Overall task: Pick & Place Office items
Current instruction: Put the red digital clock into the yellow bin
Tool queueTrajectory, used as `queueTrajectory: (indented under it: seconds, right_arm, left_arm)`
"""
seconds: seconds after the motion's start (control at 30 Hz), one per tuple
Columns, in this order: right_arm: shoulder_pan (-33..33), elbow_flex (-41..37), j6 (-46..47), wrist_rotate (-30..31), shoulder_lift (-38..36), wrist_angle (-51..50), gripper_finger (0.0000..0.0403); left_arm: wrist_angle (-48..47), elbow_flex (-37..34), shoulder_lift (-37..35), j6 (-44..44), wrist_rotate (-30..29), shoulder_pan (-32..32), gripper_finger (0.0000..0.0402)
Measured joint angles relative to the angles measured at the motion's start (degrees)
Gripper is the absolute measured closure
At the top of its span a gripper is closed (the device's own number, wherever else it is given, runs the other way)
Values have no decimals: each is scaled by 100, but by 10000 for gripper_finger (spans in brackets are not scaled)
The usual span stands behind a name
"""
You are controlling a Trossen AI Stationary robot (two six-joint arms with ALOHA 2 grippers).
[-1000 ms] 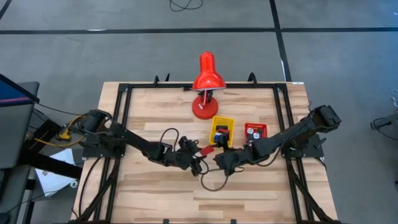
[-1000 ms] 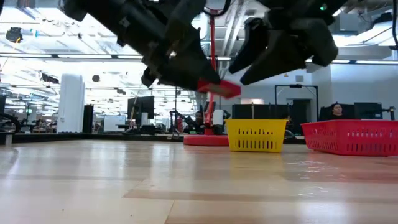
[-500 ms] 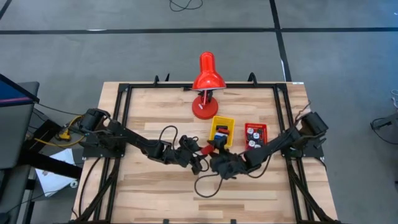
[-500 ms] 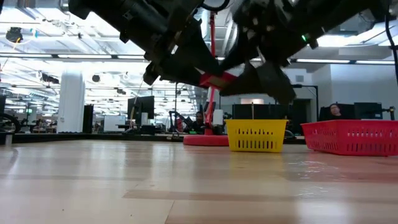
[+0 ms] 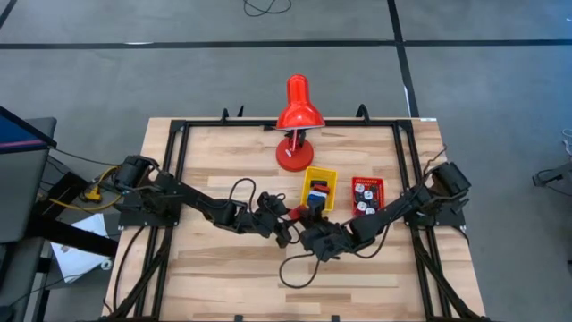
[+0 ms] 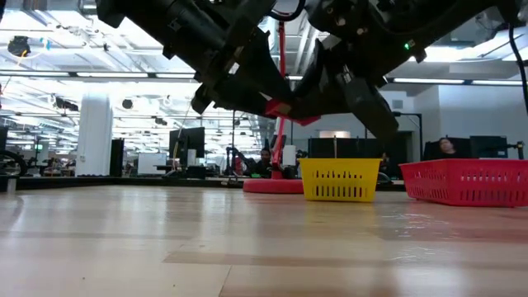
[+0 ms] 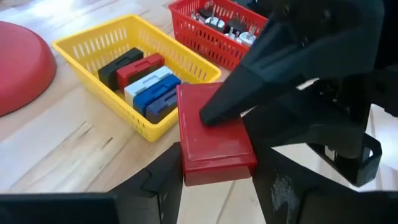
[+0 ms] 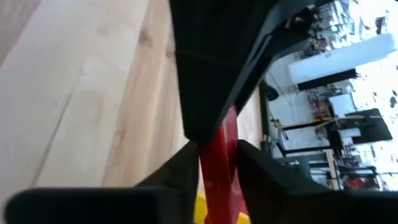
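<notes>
Both arms matte black, chunky jointed links, all dark plastic or metal. Left arm [image 5: 192, 206] has a yellow cable bundle at its base and a black cable looping off near the wrist. Right arm [image 5: 407, 204] has a boxy black shoulder housing and a black cable hanging in a loop below its wrist. Left pincer [image 7: 211, 180]: two flat black fingers, smooth faces, angular edges. Right pincer [image 8: 214, 158]: same black wedge-shaped fingers tapering toward the tips. A small green status light shows on the dark housing in the low view.
</notes>
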Motion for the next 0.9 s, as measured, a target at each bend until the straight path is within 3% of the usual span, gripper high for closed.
queueTrajectory:
  seconds: [0.17, 0.37, 0.57, 0.77, 0.9]
  right_arm:
    - [-27, 0, 8, -86, -11, -24, 363]
    - [-30, 0, 274, -117, -20, -109, 363]
    - [-100, 0, 1219, -225, -408, -1119, 363]
    - [-606, 0, 2627, -1592, -1302, -2342, 363]
    - [-1170, 0, 2717, -2406, -1522, -2617, 362]
  left_arm:
    - [-40, 0, 0, -20, 8, -1, 224]
    - [-59, 0, 2, 501, 1, -6, 198]
    - [-101, 0, 2, 1100, 38, 23, 170]
    - [246, -209, 2, 1780, -158, 65, 123]
    - [1185, -814, -61, 2018, -568, 121, 109]
